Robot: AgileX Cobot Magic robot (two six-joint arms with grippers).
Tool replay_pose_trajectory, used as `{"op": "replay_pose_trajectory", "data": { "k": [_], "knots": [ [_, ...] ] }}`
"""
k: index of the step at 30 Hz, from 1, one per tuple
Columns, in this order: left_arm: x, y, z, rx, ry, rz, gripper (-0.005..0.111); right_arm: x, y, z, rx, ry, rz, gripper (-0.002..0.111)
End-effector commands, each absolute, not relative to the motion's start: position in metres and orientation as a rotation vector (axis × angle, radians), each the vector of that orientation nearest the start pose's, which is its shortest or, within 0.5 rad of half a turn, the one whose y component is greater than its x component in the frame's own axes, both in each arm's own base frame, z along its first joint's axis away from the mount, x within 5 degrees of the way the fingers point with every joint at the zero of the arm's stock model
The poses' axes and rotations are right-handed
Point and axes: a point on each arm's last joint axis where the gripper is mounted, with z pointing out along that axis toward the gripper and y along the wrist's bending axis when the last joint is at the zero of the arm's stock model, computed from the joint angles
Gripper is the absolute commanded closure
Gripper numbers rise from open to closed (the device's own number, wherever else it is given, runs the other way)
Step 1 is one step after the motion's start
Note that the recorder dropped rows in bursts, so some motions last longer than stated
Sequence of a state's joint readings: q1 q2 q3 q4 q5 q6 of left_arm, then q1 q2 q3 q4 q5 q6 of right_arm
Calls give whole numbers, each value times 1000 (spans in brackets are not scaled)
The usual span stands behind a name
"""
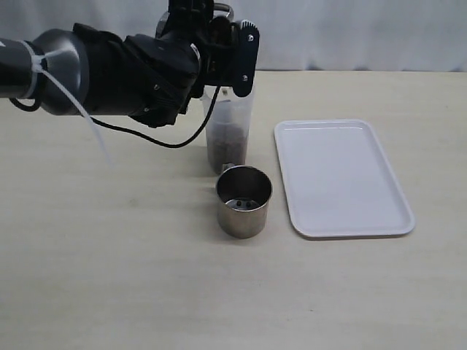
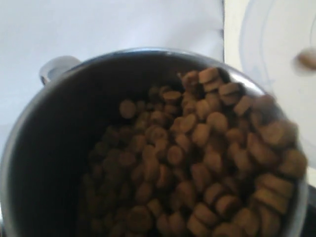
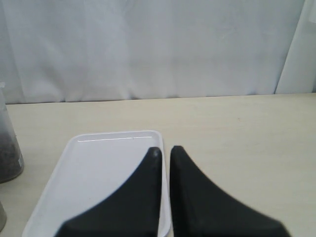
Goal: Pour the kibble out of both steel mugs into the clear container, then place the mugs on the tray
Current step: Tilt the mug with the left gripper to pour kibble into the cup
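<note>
Beige worktop [image 1: 109, 277] holds white tray [image 1: 343, 175], right of clear container [image 1: 230, 131]; left hand [image 1: 222, 55] clamps tilted steel mug [image 2: 49, 148] above container, kibble [image 2: 207, 163] at its lip; second steel mug [image 1: 244, 203] upright just before container; right hand [image 3: 165, 153] pressed together away from tray.

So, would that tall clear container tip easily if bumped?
Probably tippy: the clear container is tall and narrow. The kibble filling its lower part likely weighs the base down, steadying it. Its smooth plastic might slide rather than topple.
</note>
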State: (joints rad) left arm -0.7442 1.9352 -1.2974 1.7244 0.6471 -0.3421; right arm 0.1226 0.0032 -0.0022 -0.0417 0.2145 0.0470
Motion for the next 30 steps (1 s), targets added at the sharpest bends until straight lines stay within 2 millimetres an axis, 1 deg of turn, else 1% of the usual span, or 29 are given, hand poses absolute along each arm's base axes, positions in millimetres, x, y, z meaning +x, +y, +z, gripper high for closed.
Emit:
{"op": "replay_pose_trajectory", "data": {
  "k": [1,5,8,16,18,22,27,30],
  "knots": [
    [354,-249,238,1611,1278,1124,107,55,6,194,-91,1693,85,104],
    [355,-246,239,1602,1285,1148,107,55,6,194,-91,1693,85,104],
    [360,-241,244,1576,1299,1161,107,55,6,194,-91,1693,85,104],
    [361,-243,245,1599,1275,1171,107,55,6,194,-91,1693,85,104],
    [361,-244,248,1593,1269,1173,107,55,6,194,-91,1693,85,104],
    [361,-244,247,1653,1219,1209,107,55,6,194,-91,1693,85,104],
    [361,-246,246,1673,1202,1190,107,55,6,194,-91,1693,85,104],
    [361,-248,245,1717,1161,1187,107,55,6,194,-91,1693,85,104]
  ]
}}
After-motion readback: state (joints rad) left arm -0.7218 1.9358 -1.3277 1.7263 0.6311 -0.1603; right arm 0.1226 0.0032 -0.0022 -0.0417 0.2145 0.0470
